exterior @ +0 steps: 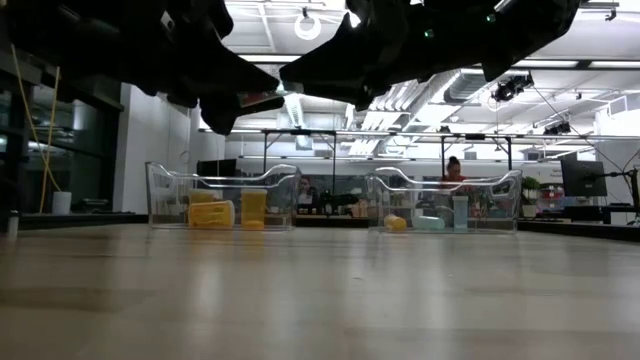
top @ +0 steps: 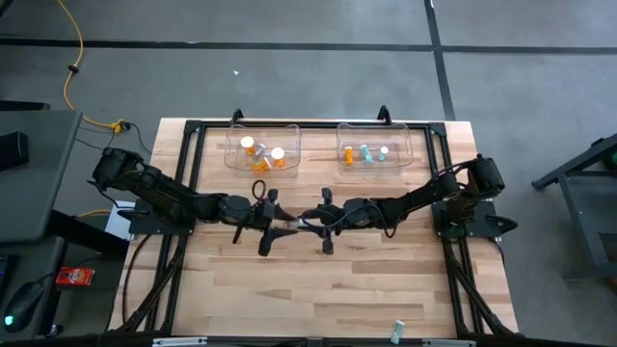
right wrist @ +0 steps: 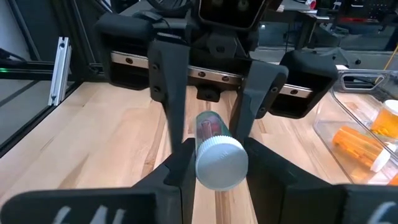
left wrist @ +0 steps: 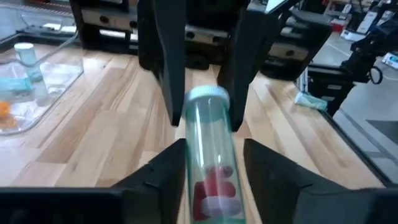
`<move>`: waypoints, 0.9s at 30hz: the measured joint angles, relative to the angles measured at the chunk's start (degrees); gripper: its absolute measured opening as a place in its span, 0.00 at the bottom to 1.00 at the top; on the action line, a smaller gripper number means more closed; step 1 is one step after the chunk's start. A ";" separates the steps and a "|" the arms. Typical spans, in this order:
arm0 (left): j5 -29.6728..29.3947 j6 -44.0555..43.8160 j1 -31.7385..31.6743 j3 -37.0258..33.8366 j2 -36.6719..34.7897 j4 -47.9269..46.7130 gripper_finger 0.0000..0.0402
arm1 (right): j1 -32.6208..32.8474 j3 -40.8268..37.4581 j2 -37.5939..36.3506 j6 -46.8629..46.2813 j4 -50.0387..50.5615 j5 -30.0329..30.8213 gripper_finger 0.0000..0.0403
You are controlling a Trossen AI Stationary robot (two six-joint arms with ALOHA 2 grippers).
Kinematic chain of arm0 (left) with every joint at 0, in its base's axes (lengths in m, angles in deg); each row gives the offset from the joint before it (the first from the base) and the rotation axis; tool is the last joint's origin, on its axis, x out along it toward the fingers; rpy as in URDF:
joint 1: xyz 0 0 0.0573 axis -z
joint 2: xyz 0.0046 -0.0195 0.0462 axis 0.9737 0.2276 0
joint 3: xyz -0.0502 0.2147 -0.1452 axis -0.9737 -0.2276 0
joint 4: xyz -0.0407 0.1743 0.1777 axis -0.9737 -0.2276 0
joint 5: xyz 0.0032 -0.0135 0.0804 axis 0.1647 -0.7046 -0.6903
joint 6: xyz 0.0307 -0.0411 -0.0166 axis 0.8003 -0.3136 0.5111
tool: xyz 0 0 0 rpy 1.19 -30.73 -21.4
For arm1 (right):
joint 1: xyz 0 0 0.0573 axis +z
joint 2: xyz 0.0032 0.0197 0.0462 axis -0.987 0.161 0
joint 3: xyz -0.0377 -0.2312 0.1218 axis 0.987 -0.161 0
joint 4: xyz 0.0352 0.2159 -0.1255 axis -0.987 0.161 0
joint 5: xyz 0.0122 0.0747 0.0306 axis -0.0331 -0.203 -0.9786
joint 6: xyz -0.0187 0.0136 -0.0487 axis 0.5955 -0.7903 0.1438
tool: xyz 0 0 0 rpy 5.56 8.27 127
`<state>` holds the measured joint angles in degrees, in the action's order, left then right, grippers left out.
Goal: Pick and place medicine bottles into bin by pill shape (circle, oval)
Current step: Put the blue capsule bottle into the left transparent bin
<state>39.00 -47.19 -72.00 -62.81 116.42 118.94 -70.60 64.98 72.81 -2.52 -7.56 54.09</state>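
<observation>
From above, both arms reach in over the middle of the table [top: 318,289] and meet nose to nose. The left gripper [top: 273,229] and the right gripper [top: 323,224] point at each other, and a small clear bottle [top: 294,227] lies level between them. Two clear bins sit at the far edge: the left bin [top: 262,166] holds orange bottles [top: 262,154], the right bin [top: 374,160] an orange one and pale teal ones [top: 366,153].

From table height, the two grippers hang as dark shapes above the wood, well off the surface; the bottle between them can't be made out here. Both bins [exterior: 222,198] stand behind, and people sit far back in the room.

In the left wrist view, the bottle [left wrist: 208,155] sits between the left arm's own fingers [left wrist: 165,165], red pills at its base end, its white cap pointing away. The opposite gripper's fingers [left wrist: 168,62] close in on either side of the cap end.

In the right wrist view, the white cap [right wrist: 222,163] is pinched between the right arm's own fingers [right wrist: 180,165], and the other gripper's fingers [right wrist: 171,74] flank the far end. The right gripper is closed to the bottle's width, holding the cap end; the left is still closing around the other end.
</observation>
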 joint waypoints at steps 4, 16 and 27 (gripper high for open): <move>-0.83 0.00 -0.01 0.00 0.00 -1.05 0.27 | 0.00 0.00 0.01 0.02 0.04 0.81 0.23; -2.51 0.00 0.00 0.00 -0.02 -1.10 0.24 | -0.02 0.00 0.01 -0.47 0.02 1.14 0.27; -4.81 -0.87 0.00 0.00 -0.29 -1.57 0.24 | 0.02 0.00 0.05 -1.87 -3.14 6.50 0.50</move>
<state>34.19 -48.07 -72.00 -62.81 116.12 117.38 -70.58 64.98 72.86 -4.40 -10.69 60.59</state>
